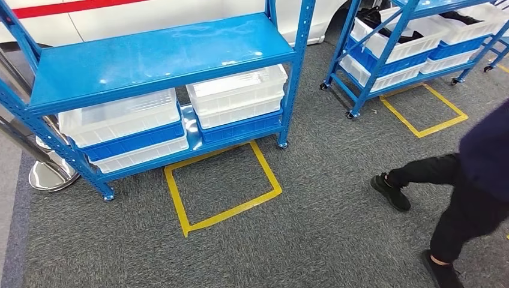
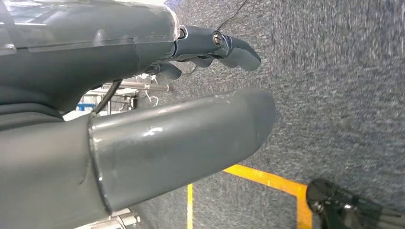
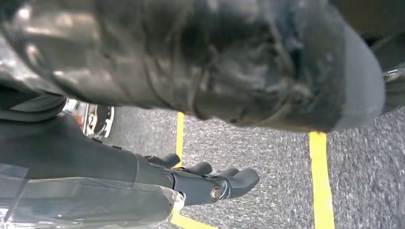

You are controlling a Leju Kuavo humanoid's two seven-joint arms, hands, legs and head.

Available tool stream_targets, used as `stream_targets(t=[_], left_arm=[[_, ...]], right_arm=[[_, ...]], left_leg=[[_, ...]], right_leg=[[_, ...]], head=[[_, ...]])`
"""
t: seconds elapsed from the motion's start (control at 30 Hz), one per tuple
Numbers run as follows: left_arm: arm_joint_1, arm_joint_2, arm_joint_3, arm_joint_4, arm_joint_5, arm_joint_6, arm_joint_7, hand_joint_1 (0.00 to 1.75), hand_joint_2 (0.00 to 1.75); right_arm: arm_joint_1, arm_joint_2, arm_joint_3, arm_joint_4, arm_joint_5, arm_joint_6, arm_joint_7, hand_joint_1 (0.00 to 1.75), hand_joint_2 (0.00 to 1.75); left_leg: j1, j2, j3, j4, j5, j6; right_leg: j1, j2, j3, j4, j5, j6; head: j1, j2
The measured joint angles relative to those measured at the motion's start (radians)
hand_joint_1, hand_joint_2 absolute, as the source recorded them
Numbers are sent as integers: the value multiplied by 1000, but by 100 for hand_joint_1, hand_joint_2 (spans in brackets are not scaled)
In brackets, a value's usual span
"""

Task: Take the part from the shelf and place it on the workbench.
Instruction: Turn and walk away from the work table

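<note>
Left hand (image 2: 157,95) and right hand (image 3: 191,181) both spread, holding nothing, above carpet (image 1: 336,210)

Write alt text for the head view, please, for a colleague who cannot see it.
A blue metal shelf stands on grey carpet, its lower level holding stacked white and blue bins. A yellow tape square marks the floor in front of it, a second bin-loaded shelf stands further right, and a person's dark-clothed legs step in at the right edge.
</note>
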Motion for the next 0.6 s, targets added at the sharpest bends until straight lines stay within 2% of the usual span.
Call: stream_targets(t=[0.03, 0.07, 0.1, 0.17, 0.2, 0.23, 0.37, 0.4, 0.43, 0.5, 0.53, 0.57, 0.6], left_arm=[[0, 0, 0, 0, 0, 0, 0, 0, 0], [0, 0, 0, 0, 0, 0, 0, 0, 0], [1, 0, 0, 0, -1, 0, 0, 0, 0], [3, -1, 0, 0, -4, 0, 1, 0, 0], [3, -2, 0, 0, -5, -1, 1, 0, 0], [3, -2, 0, 0, -6, -1, 1, 0, 0], [1, -2, 0, 0, -7, -1, 4, 0, 0], [1, -3, -1, 0, -7, -1, 5, 0, 0], [1, -3, -1, 0, -7, -1, 6, 0, 0], [2, -4, -1, 0, -7, -1, 7, 0, 0], [4, -4, -1, 0, -7, -1, 8, 0, 0], [6, -4, -1, 0, -8, -1, 9, 0, 0], [9, -4, 0, 0, -8, -1, 9, 0, 0]], right_arm=[[2, 0, -2, 0, -1, 0, 0, 0, 0], [4, 0, -4, 0, -2, 0, 0, 0, 0], [5, 0, -4, 0, -3, 0, 0, 0, 0], [7, 0, -6, 0, -5, 1, 0, 0, 0], [7, -1, -7, 0, -5, 2, 1, 0, 0], [7, -1, -9, 1, -5, 2, 1, 0, 0], [6, -1, -10, 1, -5, 5, 1, 0, 0], [7, -1, -10, 1, -4, 5, 1, 0, 0], [8, 0, -10, 1, -4, 6, 1, 0, 0], [9, 0, -10, 1, -2, 7, 1, 0, 0], [9, 0, -10, 1, -1, 7, 1, 0, 0], [9, 0, -10, 1, 1, 7, 1, 0, 0], [10, 0, -10, 1, 2, 7, 1, 0, 0]], left_leg=[[0, -7, 2, 0, -3, 1], [-1, -13, 8, 0, -7, 1], [0, -20, 14, 1, -12, -1], [-1, -28, 28, 5, -25, -10], [-2, -31, 31, 9, -32, -16], [-4, -32, 32, 12, -39, -22], [-3, -31, 39, 21, -57, -46], [-1, -29, 28, 48, -68, -51], [1, -27, 4, 96, -85, -56], [2, -25, -83, 230, -121, -62], [3, -25, -125, 281, -124, -63], [3, -25, -155, 301, -107, -63], [3, -25, -166, 281, -68, -61]], right_leg=[[-1, 5, -29, 43, -3, 2], [-1, 7, -40, 50, 13, 3], [-2, 7, -33, 20, 47, 3], [-3, 9, 14, -103, 124, 0], [-2, 11, 36, -156, 143, -4], [-1, 13, 49, -188, 147, -8], [0, 13, 69, -211, 128, -33], [-2, 12, 78, -216, 124, -39], [-4, 10, 88, -219, 119, -44], [-2, 7, 105, -221, 104, -49], [-2, 7, 115, -221, 94, -50], [-2, 8, 128, -221, 83, -49], [-1, 8, 143, -221, 70, -48]], head=[[0, 0], [0, 0], [0, 0], [0, 0], [0, 0], [0, 0], [0, 0], [0, 0], [0, 0], [-1, 0], [0, 0], [-1, 0], [-1, 0]])
